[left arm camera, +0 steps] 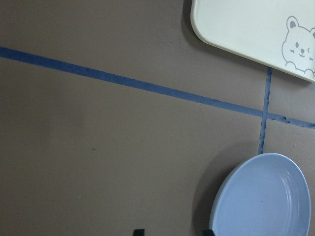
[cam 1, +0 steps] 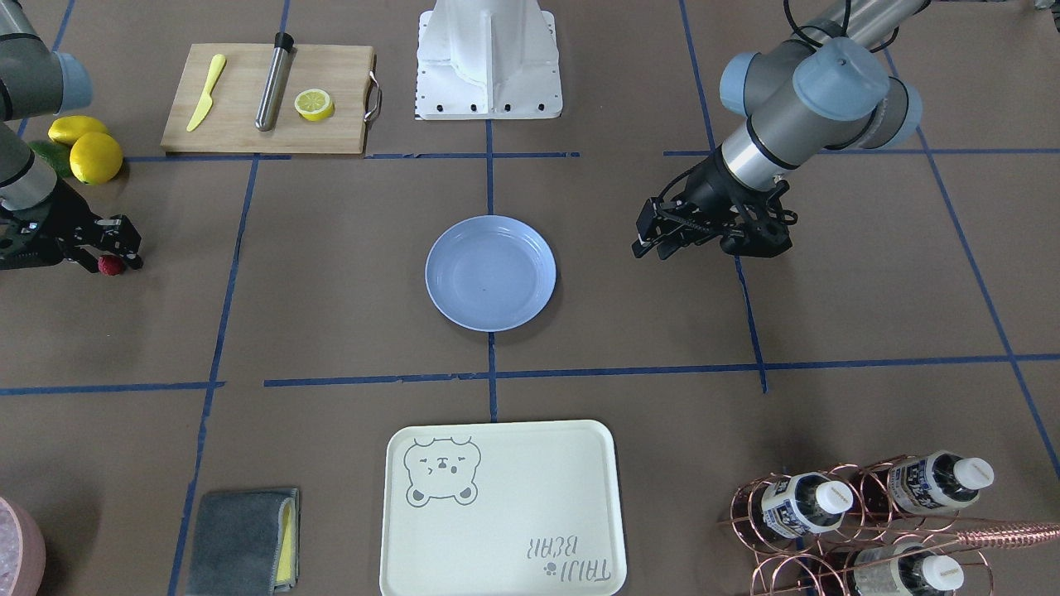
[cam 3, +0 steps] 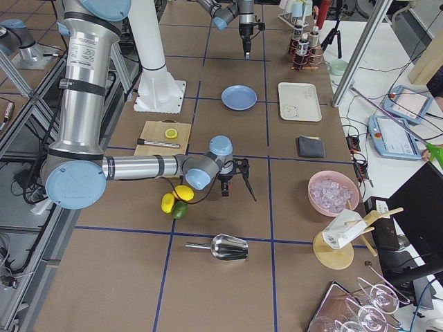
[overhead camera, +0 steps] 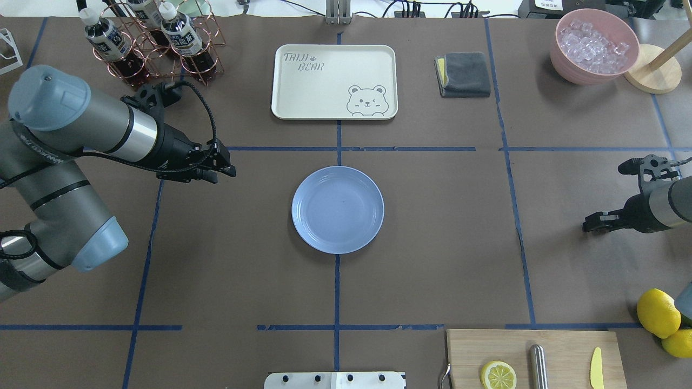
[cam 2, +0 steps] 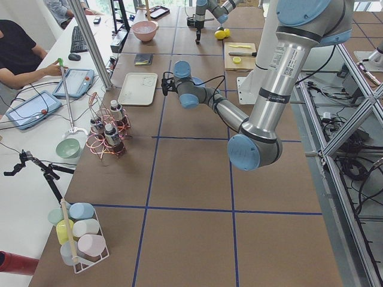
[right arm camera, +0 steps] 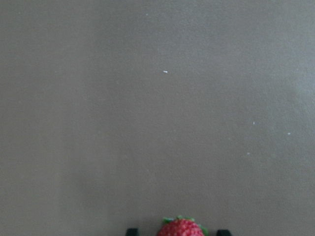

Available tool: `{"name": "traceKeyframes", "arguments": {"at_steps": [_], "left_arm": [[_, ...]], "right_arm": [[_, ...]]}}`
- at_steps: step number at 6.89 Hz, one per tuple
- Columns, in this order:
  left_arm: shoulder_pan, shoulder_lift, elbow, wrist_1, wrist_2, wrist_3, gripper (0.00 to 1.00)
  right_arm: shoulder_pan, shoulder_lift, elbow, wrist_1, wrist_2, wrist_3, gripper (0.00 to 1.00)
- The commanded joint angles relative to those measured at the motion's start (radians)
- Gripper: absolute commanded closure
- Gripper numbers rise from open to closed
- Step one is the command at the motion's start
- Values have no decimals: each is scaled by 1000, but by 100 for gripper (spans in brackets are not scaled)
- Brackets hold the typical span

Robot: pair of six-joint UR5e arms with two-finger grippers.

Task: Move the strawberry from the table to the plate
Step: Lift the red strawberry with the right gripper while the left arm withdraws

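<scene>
The strawberry (cam 1: 109, 265) lies on the brown table (cam 1: 331, 290) at the view's left, far from the light-blue plate (cam 1: 490, 273), which holds nothing. My right gripper (cam 1: 126, 250) hangs low over the berry and is open. In the right wrist view the strawberry (right arm camera: 181, 228) sits between the two fingertips (right arm camera: 131, 231), with a gap on each side. My left gripper (overhead camera: 230, 168) hovers open and holds nothing, right of the plate (overhead camera: 338, 209). Its wrist view shows the plate (left arm camera: 266, 196) at the lower right.
Two lemons (cam 1: 93, 153) and a green avocado sit just behind my right arm. A cutting board (cam 1: 265, 99) carries a lemon half, a yellow knife and a steel rod. A cream bear tray (cam 1: 501, 509), a grey cloth (cam 1: 240, 542) and a bottle rack (cam 1: 861, 513) line the near side.
</scene>
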State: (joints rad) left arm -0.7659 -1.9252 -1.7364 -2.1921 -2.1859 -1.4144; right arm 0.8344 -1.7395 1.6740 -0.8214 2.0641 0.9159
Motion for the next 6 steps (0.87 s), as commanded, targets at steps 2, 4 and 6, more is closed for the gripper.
{"name": "traceKeyframes", "arguments": {"at_steps": [2,4,6], "left_arm": [[-3,3,-6,0,0,0,50],[-4,5,-17,5,0,0,50],[-10,76,-66,5,-2,67,50]], "right_arm": [[3,0,19,2,-1,-6,100],[0,5,102,-1,1,3,100],[-42,151,115,-21,1,210,100]]}}
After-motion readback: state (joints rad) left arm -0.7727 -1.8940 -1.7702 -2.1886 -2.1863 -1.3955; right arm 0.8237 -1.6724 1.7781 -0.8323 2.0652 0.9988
